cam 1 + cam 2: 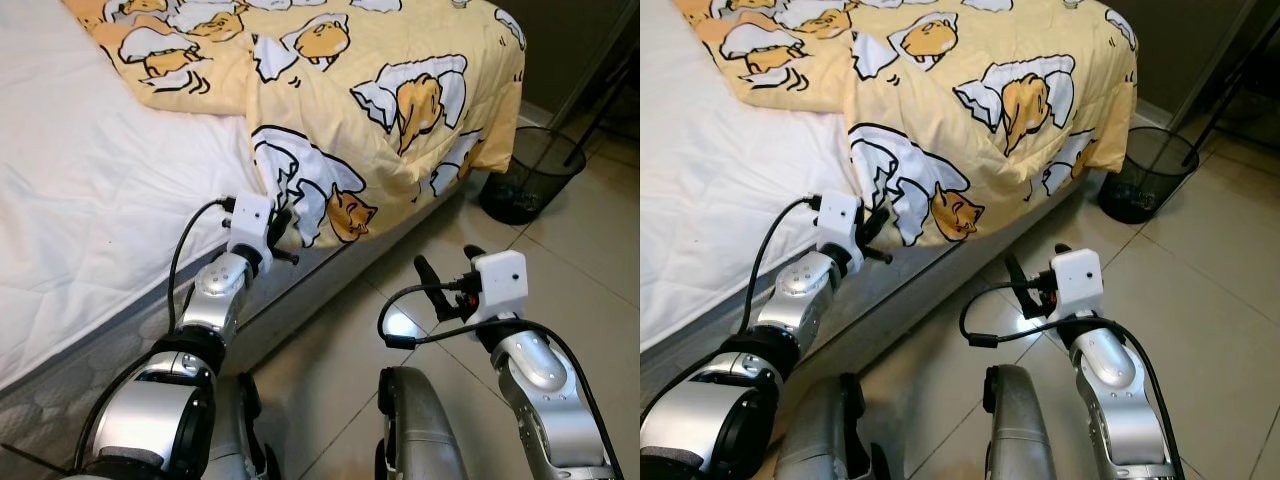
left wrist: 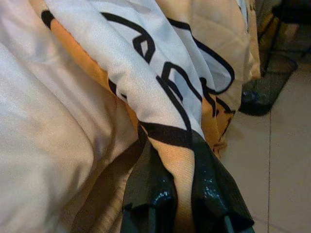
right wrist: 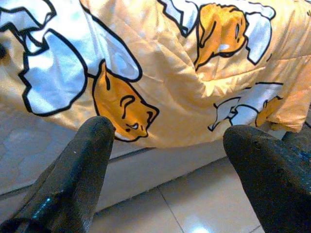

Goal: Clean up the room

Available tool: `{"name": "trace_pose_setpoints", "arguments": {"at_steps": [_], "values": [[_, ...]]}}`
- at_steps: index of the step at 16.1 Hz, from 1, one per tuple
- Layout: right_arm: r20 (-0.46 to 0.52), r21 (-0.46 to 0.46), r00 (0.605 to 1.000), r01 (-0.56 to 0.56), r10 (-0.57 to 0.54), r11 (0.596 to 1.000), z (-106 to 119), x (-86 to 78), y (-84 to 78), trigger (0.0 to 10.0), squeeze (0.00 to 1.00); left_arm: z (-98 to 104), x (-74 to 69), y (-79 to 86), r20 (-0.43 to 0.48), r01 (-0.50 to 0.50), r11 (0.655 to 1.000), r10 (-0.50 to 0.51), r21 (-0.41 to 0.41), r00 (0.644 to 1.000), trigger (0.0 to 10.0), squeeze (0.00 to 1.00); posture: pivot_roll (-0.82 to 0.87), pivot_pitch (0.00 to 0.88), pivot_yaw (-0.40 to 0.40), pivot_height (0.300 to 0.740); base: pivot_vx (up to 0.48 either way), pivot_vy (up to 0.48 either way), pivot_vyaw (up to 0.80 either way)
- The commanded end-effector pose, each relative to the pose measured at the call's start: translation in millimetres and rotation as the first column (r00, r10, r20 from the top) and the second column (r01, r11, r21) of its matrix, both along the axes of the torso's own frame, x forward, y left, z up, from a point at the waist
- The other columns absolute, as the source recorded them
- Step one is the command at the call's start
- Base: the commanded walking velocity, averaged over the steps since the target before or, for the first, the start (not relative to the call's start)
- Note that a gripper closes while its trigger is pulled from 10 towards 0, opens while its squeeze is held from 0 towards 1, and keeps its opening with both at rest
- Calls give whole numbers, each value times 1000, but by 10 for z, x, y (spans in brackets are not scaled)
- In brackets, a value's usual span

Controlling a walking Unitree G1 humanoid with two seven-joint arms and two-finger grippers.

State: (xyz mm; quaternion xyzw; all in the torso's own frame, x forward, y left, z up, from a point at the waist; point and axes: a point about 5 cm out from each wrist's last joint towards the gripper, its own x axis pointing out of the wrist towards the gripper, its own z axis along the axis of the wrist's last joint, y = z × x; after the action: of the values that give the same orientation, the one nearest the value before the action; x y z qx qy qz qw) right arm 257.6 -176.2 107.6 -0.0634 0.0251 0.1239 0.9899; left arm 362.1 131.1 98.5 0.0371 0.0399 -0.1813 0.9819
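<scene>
A yellow blanket (image 1: 380, 110) with white and orange cartoon prints lies rumpled over the bed's far end and hangs down its side. My left gripper (image 1: 281, 238) is at the bed's edge, shut on a fold of the blanket's hanging hem (image 2: 177, 165). My right gripper (image 1: 445, 275) hovers above the floor beside the bed, open, with nothing between its fingers (image 3: 82, 165). It faces the draped blanket (image 3: 194, 87).
A white sheet covers the bed (image 1: 90, 200) on the left. A black mesh wastebasket (image 1: 530, 172) stands on the tiled floor (image 1: 590, 260) past the bed's corner. A thin dark stand leg (image 1: 600, 100) leans near it.
</scene>
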Motion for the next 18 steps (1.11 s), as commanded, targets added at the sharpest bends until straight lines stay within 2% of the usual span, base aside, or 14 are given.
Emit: {"name": "trace_pose_setpoints", "arguments": {"at_steps": [1, 5, 7, 9, 13, 18], "values": [[1, 6, 1000, 3, -3, 1000, 27, 2, -38, 10000, 67, 19, 17, 9, 0, 17, 1000, -17, 22, 1000, 0, 0, -283, 37, 15, 580, 0, 0, 0], [1, 9, 1000, -6, 6, 1000, 36, 6, -37, 10000, 67, 21, 18, 18, 1, 27, 999, -27, 33, 1000, 0, 0, -283, 37, 15, 580, 0, 0, 0], [-16, 46, 997, -77, 78, 996, 53, 24, 17, 10000, 59, 12, -49, -25, 8, 209, 978, -209, 2, 978, 0, 0, -271, 44, 19, 580, 0, 0, 0], [-44, 90, 985, -161, 166, 983, 32, 23, 95, 10000, 55, -20, -88, -7, -20, 307, 951, -308, -41, 951, 0, 0, -264, 45, 17, 580, 0, 0, 0], [-47, 96, 980, -186, 192, 978, 52, 28, 80, 10000, 59, -58, -110, 22, -49, 340, 940, -342, -37, 938, 0, 0, -267, 46, 16, 580, 0, 0, 0], [-54, 184, 962, -254, 268, 949, 106, 0, 87, 10000, 59, -100, -183, -65, -54, 460, 886, -462, -50, 885, 0, 0, -267, 46, 16, 580, 0, 0, 0]]}}
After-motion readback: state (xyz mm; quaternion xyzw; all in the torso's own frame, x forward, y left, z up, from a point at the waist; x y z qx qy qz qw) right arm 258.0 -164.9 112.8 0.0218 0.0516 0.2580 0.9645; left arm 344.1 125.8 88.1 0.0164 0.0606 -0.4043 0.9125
